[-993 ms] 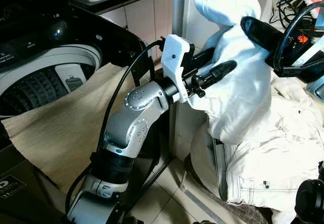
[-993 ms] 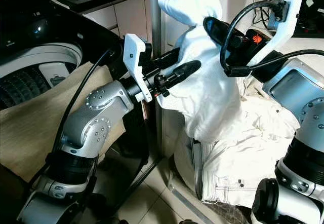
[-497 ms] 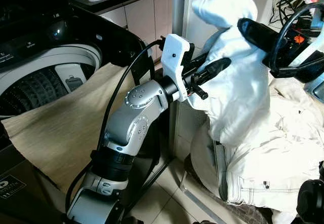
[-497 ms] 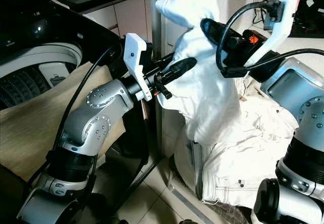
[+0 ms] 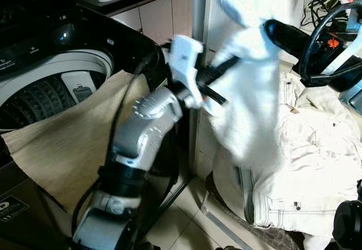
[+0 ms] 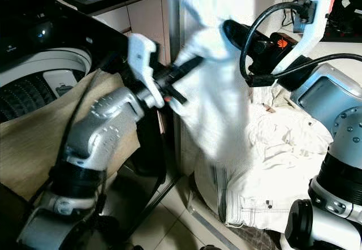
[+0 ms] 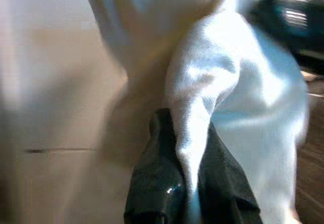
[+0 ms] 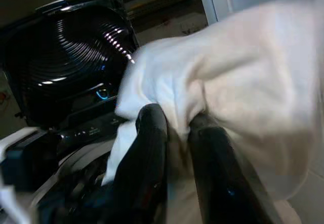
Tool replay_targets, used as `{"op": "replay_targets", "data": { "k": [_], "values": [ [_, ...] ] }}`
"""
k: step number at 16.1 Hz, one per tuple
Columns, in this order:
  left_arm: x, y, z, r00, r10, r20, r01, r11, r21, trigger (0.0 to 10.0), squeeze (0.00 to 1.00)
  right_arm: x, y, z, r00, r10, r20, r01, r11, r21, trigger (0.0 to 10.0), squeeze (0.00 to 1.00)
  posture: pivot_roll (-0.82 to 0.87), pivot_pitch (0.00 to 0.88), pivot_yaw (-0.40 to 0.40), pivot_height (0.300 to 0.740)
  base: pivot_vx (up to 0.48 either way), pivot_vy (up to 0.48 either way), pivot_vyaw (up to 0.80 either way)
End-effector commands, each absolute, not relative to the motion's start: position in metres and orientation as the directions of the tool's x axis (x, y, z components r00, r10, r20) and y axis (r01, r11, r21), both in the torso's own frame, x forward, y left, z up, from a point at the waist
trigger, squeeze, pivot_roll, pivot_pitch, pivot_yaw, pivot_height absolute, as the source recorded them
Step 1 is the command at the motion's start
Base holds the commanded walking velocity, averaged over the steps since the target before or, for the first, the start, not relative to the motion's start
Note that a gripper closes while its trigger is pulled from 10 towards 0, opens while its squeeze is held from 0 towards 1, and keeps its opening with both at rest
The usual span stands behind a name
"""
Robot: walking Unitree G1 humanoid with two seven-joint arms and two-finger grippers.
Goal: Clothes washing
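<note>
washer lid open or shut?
Open. The washer's drum ribs show through the round opening, with a beige cloth draped over its front edge, while both pincers hold up a white garment.

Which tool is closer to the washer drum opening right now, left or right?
Left. The left tool grips the white garment just right of the washing machine; the right tool pinches the same garment farther right, over the laundry pile.

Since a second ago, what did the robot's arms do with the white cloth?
The left gripper, shut on the white cloth, swung left toward the washing machine, pulling the cloth's lower part that way. The right gripper stayed pinching the cloth's top. The beige cloth and the white pile stayed put.
</note>
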State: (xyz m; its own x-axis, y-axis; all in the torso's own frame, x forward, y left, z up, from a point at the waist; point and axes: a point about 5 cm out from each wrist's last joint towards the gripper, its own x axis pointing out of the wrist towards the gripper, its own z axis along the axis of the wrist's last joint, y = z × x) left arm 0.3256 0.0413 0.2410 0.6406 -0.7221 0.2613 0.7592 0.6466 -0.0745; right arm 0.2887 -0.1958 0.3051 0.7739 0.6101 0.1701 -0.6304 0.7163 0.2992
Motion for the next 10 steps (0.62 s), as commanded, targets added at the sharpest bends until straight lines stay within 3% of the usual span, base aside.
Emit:
{"op": "replay_targets", "data": {
  "k": [1, 3, 4, 7, 9, 10],
  "values": [
    [0.335, 0.056, 0.254, 0.692, -0.655, 0.305, 0.698, 0.714, -0.051, 0.0, 0.0, 0.285, -0.196, 0.312, 0.764, 0.612, 0.205, -0.645, 0.71, 0.284, 10.0, 1.0, -0.12, 0.0, 0.058, 0.74, 0.0, 0.0, 0.0],
    [0.349, 0.083, 0.277, 0.752, -0.545, 0.37, 0.589, 0.808, -0.006, 0.0, 0.0, 0.285, -0.198, 0.31, 0.786, 0.59, 0.185, -0.618, 0.741, 0.263, 10.0, 1.0, -0.12, 0.0, 0.061, 0.74, 0.0, 0.0, 0.0],
    [0.365, 0.126, 0.331, 0.761, -0.416, 0.498, 0.421, 0.9, 0.109, 0.0, 0.0, 0.281, -0.195, 0.308, 0.771, 0.61, 0.182, -0.636, 0.732, 0.244, 10.0, 0.0, -0.11, 0.0, 0.061, 0.74, 0.0, 0.0, 0.0],
    [0.362, 0.178, 0.423, 0.667, -0.269, 0.695, 0.162, 0.963, 0.217, 0.0, 0.0, 0.28, -0.192, 0.308, 0.769, 0.612, 0.185, -0.64, 0.732, 0.236, 10.0, 0.0, -0.11, 0.0, 0.066, 0.74, 0.0, 0.0, 0.0],
    [0.348, 0.2, 0.469, 0.591, -0.194, 0.783, 0.002, 0.971, 0.239, 0.0, 0.0, 0.28, -0.189, 0.308, 0.765, 0.613, 0.196, -0.644, 0.728, 0.236, 10.0, 0.0, -0.11, 0.0, 0.066, 0.74, 0.0, 0.0, 0.0],
    [0.35, 0.201, 0.471, 0.604, -0.199, 0.772, -0.027, 0.963, 0.27, 0.0, 0.0, 0.28, -0.188, 0.308, 0.764, 0.615, 0.197, -0.646, 0.726, 0.235, 10.0, 0.0, -0.11, 0.0, 0.073, 0.74, 0.0, 0.0, 0.0]
  ]
}}
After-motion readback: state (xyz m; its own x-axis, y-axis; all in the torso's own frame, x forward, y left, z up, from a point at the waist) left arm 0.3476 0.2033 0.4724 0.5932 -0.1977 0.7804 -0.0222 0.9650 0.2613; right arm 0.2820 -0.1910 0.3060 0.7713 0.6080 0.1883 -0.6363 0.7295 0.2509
